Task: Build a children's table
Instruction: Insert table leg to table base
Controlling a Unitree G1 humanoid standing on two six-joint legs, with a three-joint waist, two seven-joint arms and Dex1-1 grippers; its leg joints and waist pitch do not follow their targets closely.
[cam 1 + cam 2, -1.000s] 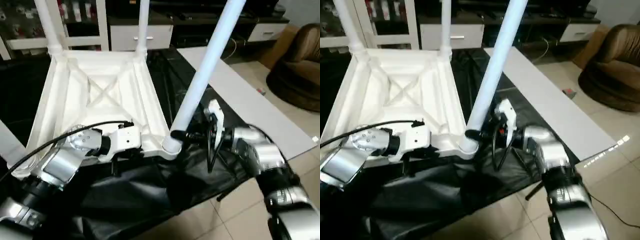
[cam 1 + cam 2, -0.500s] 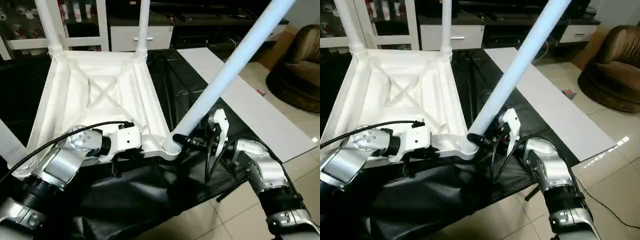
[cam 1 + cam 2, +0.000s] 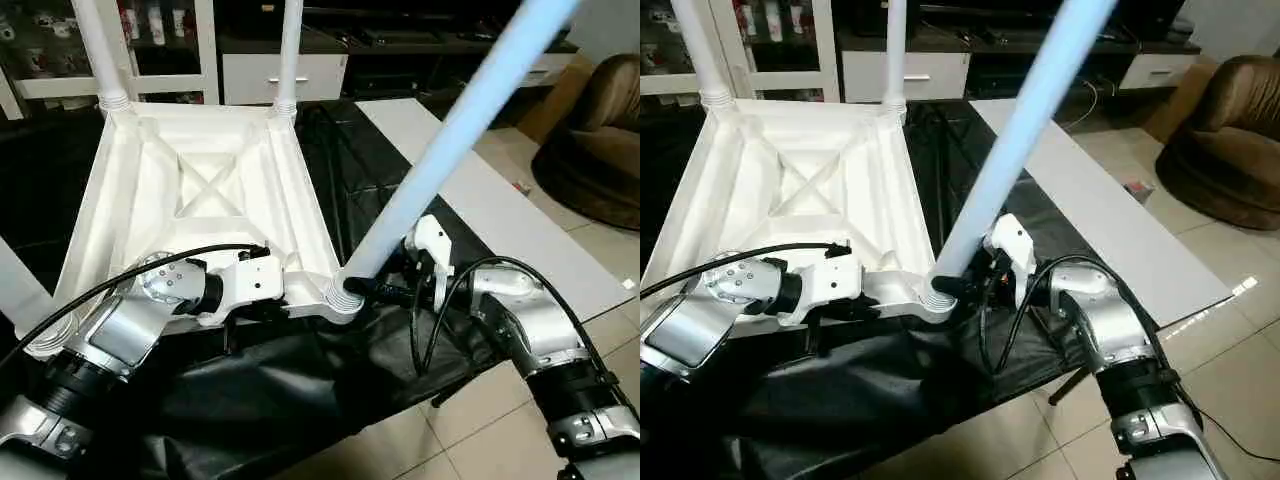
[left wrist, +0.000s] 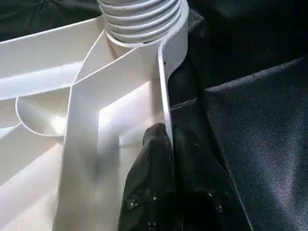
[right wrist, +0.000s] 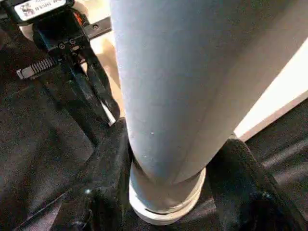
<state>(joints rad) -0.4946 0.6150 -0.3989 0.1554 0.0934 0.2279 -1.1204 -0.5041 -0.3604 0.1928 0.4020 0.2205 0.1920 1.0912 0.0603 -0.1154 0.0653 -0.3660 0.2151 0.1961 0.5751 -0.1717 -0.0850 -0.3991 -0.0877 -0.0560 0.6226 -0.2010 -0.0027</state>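
On the black-draped worktop, my left gripper pinches the tabletop rim; the right gripper, at three o'clock, clamps the leg, which I judge needs straightening into its socket.

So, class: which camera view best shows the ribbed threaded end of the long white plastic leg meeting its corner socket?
The left wrist view: the leg's ribbed threaded end sits close up, part-way in the rounded corner socket. The eye views show it small, beside the right gripper; the right wrist view shows the shaft and end.
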